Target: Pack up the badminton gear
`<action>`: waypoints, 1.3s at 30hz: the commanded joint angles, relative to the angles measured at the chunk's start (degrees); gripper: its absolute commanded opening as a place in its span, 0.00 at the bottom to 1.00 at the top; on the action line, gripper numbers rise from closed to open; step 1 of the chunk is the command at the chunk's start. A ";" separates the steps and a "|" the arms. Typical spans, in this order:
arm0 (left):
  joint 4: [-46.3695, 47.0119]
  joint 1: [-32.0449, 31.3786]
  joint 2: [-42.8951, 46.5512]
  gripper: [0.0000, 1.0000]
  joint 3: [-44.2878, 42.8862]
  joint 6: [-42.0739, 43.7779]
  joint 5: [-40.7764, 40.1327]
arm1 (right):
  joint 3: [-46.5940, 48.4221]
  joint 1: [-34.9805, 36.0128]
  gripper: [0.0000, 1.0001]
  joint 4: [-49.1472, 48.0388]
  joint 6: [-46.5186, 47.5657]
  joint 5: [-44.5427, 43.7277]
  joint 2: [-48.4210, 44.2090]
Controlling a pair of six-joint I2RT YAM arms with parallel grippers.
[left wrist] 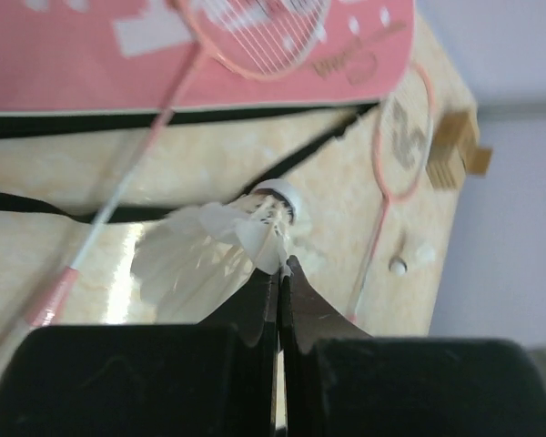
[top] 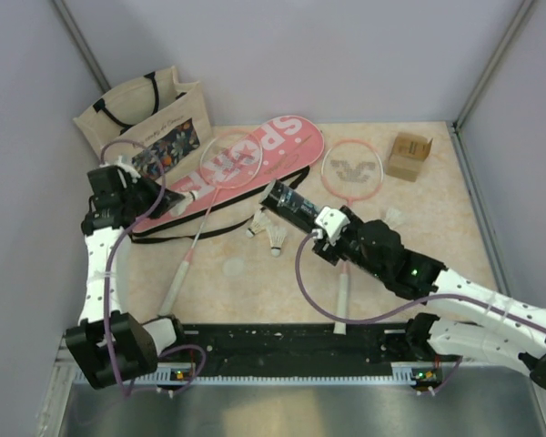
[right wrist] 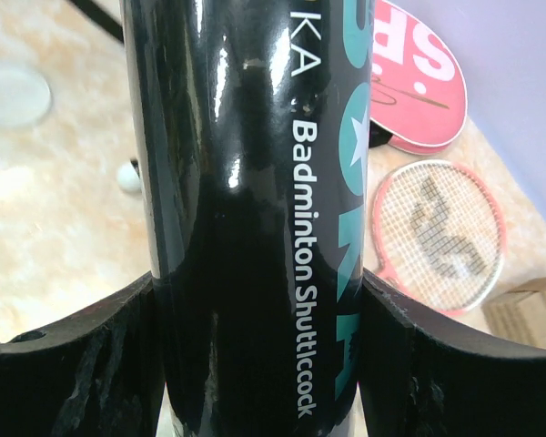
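Your left gripper pinches a shuttlecock by its feathers; your right gripper clamps the dark tube. Between them lie loose shuttlecocks; beyond, both rackets and the pink cover lie unpacked. Packing looks barely begun.

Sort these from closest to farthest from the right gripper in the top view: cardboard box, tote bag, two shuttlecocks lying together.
1. The two shuttlecocks, just left of the right gripper.
2. The cardboard box, back right.
3. The tote bag, far-left corner.
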State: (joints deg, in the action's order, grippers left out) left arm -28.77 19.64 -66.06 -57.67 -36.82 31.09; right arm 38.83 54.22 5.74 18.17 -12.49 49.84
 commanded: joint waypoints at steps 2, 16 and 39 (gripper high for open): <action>-5.33 -8.55 6.72 0.00 -2.63 6.76 9.68 | 2.57 -0.25 0.27 -2.84 15.73 3.34 -0.79; -5.06 -24.37 20.09 0.00 -3.24 5.79 22.35 | -1.04 -0.16 0.29 4.54 33.76 10.55 -12.40; -16.57 -28.87 20.97 0.00 -10.62 8.78 14.89 | 0.90 -0.16 0.26 -5.21 35.44 14.60 -3.79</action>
State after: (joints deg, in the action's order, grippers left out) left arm -43.57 -8.99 -45.52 -67.61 -29.36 48.64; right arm 37.47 54.19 8.29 53.80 0.10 45.69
